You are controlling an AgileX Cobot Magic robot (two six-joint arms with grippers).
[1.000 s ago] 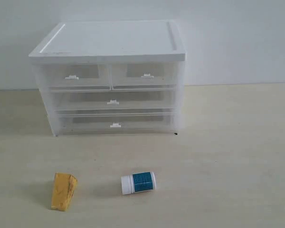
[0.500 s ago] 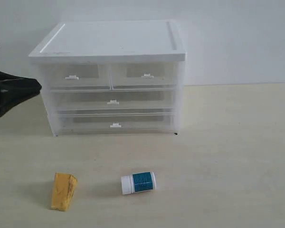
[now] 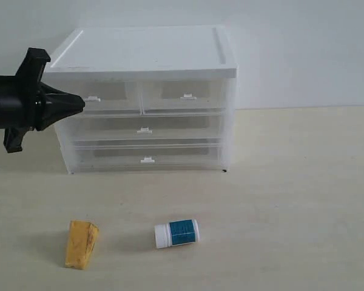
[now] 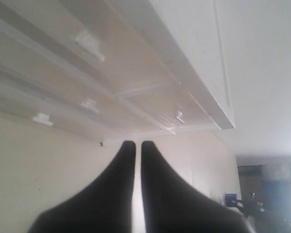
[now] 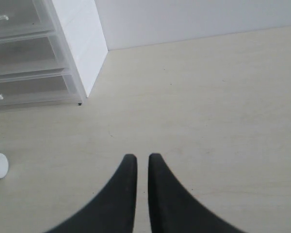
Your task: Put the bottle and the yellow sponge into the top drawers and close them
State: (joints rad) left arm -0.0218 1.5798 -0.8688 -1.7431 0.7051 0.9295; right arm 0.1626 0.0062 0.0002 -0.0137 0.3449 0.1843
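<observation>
**Listing the table, front to back**

Yellow sponge at front left. Bottle on its side to its right, apart. My right gripper over the table, jaws nearly together, empty. Behind: cabinet, top-left drawer and top-right drawer both pushed in. My left gripper at the cabinet's left edge, top-drawer height, jaws nearly together, empty.
</observation>
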